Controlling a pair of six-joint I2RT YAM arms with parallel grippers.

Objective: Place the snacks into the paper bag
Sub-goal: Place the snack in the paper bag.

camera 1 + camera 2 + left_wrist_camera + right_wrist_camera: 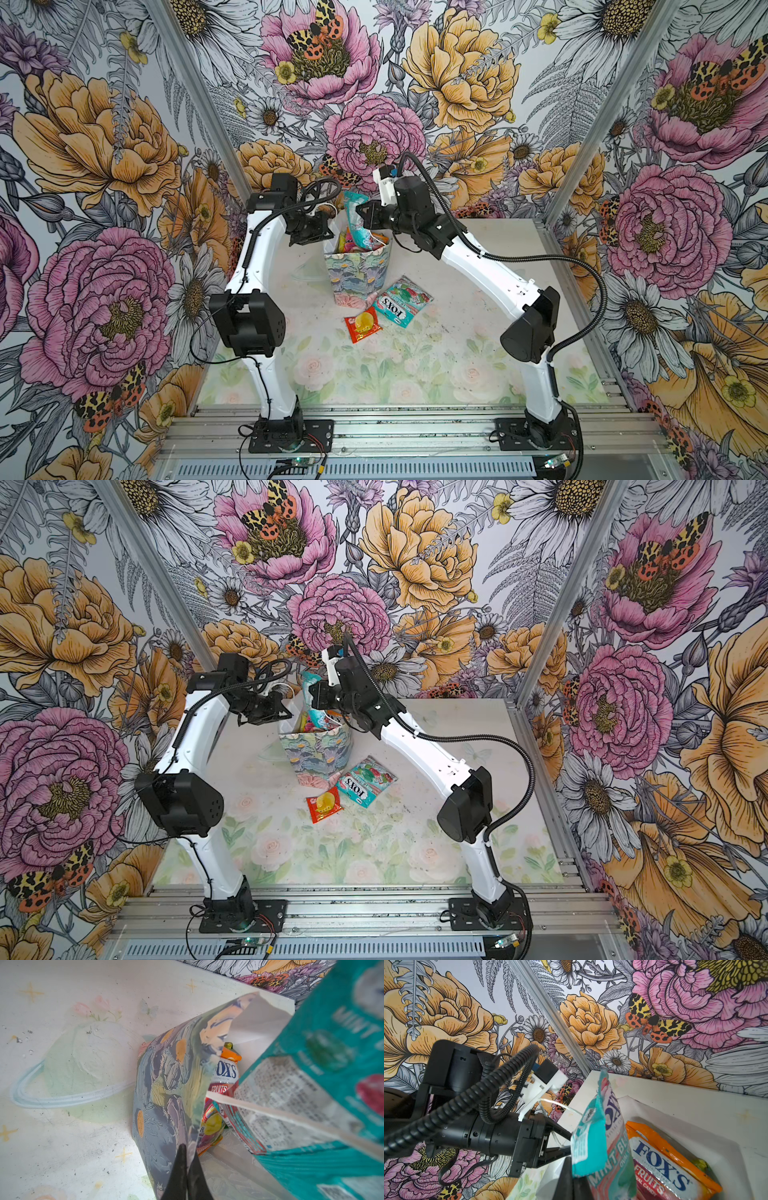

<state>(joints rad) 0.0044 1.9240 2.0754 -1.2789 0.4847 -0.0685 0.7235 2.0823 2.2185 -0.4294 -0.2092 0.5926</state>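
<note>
The paper bag (357, 274) (316, 750) stands upright mid-table, with several snacks inside. My left gripper (328, 230) (188, 1155) is shut on the bag's left rim, pinching the printed wall (170, 1084). Above the bag's mouth, my right gripper (365, 216) (572, 1176) is shut on a teal mint packet (355, 212) (311, 1084) (591, 1147), whose lower end dips into the opening. An orange FOX'S packet (225, 1072) (660, 1159) lies inside. In both top views, a teal FOX'S packet (401, 301) (365, 785) and a red packet (363, 324) (324, 805) lie on the table beside the bag.
Floral walls close in the table on three sides, with metal frame posts (602, 112) at the back corners. A white cord handle (291, 1120) crosses the bag's mouth. Both arm bases (291, 432) sit on the front rail.
</note>
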